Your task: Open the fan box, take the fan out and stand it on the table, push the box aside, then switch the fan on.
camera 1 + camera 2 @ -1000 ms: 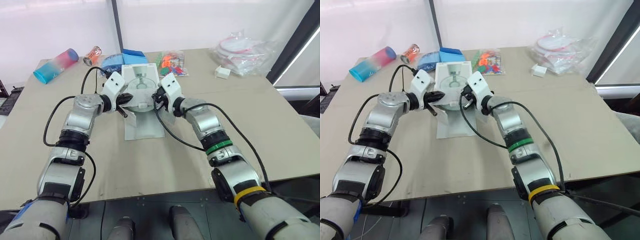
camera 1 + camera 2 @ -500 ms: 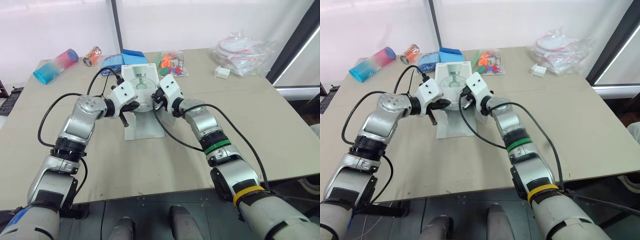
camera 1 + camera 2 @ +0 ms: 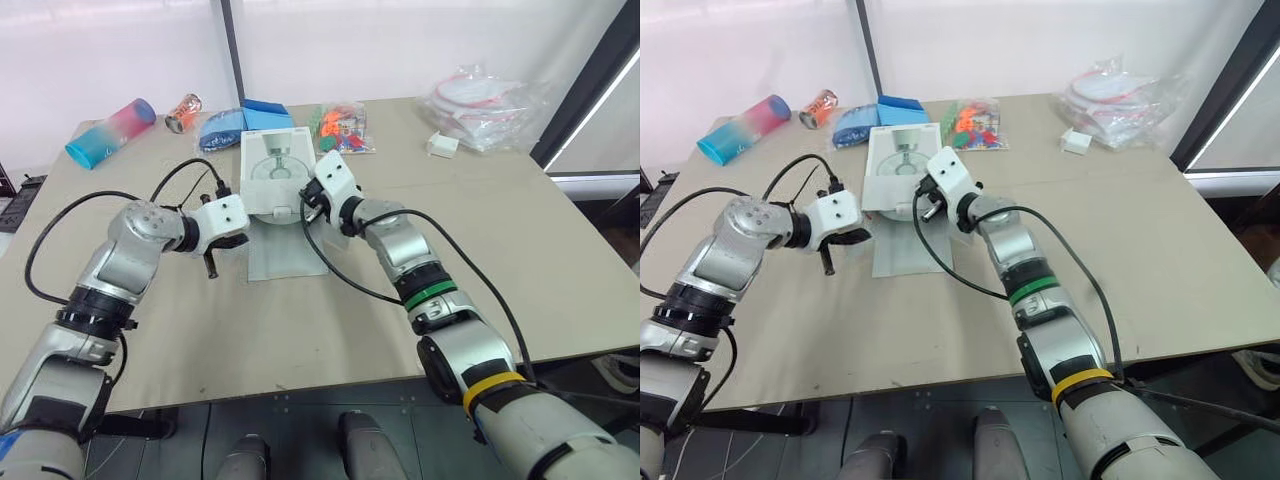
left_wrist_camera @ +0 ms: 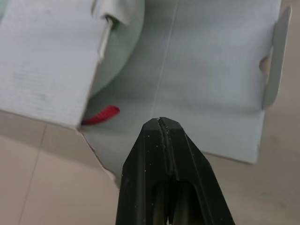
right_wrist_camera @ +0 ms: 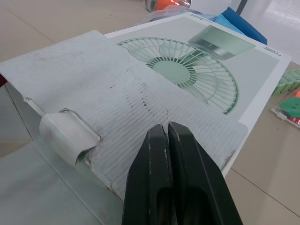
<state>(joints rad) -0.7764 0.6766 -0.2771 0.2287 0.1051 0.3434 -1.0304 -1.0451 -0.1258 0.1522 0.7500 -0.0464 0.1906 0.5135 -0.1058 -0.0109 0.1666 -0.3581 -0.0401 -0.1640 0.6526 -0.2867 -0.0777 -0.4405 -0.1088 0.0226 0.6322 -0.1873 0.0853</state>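
The fan box (image 3: 272,165) runs twelve-to-six, mouth at six. The right gripper (image 5: 166,129), closed on nothing, is at that mouth; the left gripper (image 4: 161,123), likewise closed and empty, sits at eight.

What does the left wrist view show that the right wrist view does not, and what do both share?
Left wrist view: a red tab beside the pale green fan inside the fan box, whose opened flap lies flat. Right wrist view: the fan picture printed on the box's top, and a blue item beyond it. Both: the white box and a shut gripper, the left gripper in one, the right gripper in the other.
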